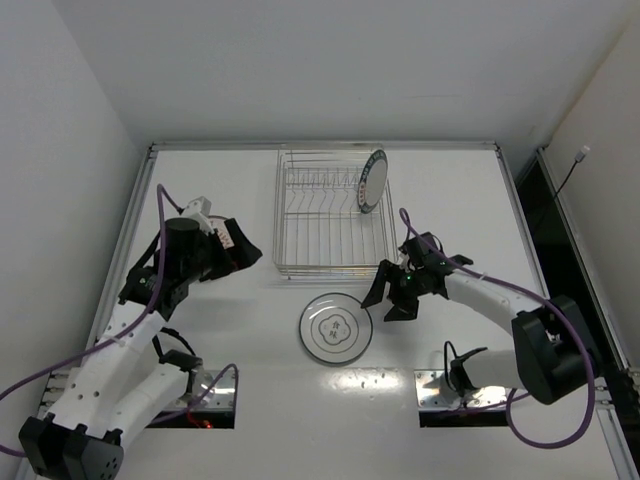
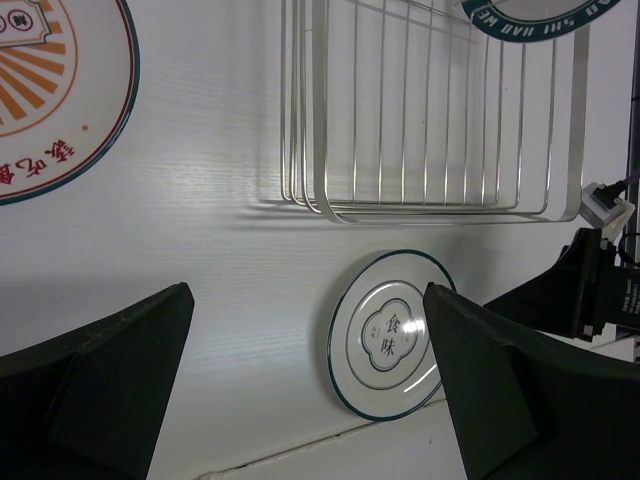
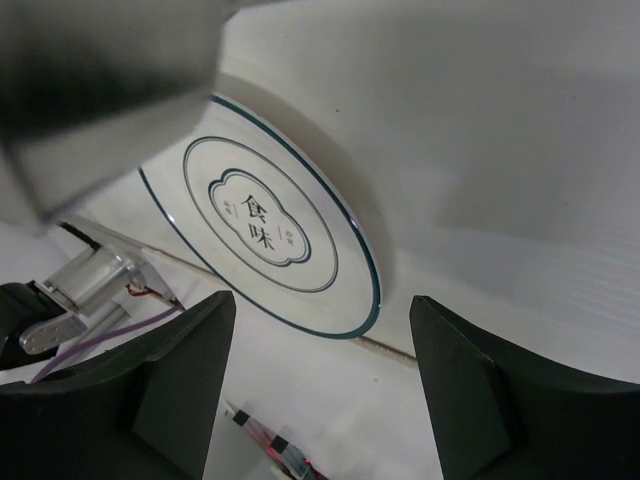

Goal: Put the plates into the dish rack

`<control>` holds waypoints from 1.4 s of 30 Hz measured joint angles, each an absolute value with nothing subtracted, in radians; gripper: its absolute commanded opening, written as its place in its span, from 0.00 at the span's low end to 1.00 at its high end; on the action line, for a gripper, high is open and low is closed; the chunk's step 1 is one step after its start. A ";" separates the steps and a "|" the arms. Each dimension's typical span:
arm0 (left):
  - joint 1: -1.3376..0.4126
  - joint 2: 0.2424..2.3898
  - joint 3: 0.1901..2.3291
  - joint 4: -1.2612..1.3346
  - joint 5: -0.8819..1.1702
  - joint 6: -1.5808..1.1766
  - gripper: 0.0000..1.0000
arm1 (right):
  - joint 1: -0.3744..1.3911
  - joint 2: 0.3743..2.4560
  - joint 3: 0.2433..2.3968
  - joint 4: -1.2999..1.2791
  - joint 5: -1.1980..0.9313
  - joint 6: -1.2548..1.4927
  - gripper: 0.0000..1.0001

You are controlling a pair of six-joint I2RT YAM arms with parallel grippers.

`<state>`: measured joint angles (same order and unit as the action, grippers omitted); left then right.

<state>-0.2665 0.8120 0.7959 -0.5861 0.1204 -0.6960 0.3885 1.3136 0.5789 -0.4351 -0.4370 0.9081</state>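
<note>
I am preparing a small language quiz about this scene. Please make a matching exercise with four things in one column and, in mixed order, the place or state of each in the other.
Column one:
1. patterned-rim plate
2. flower-outline plate
3. orange-centre plate
4. left gripper

Column two:
A. flat on the table, just in front of the dish rack
B. open, holding nothing
C. standing on edge inside the dish rack
D. flat on the table, left of the dish rack, cut off by the edge of the left wrist view

Pairs: 1-C; 2-A; 3-D; 4-B
</note>
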 measured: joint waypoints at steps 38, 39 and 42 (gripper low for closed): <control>-0.267 0.788 0.726 -0.562 0.190 -0.620 1.00 | 0.547 1.134 0.588 -0.566 -0.292 0.996 0.74; -0.268 0.780 0.713 -0.553 0.203 -0.617 1.00 | 0.547 1.106 0.574 -0.556 -0.297 1.007 0.76; -0.281 0.768 0.691 -0.530 0.227 -0.612 1.00 | 0.551 0.990 0.495 -0.499 -0.307 1.077 0.80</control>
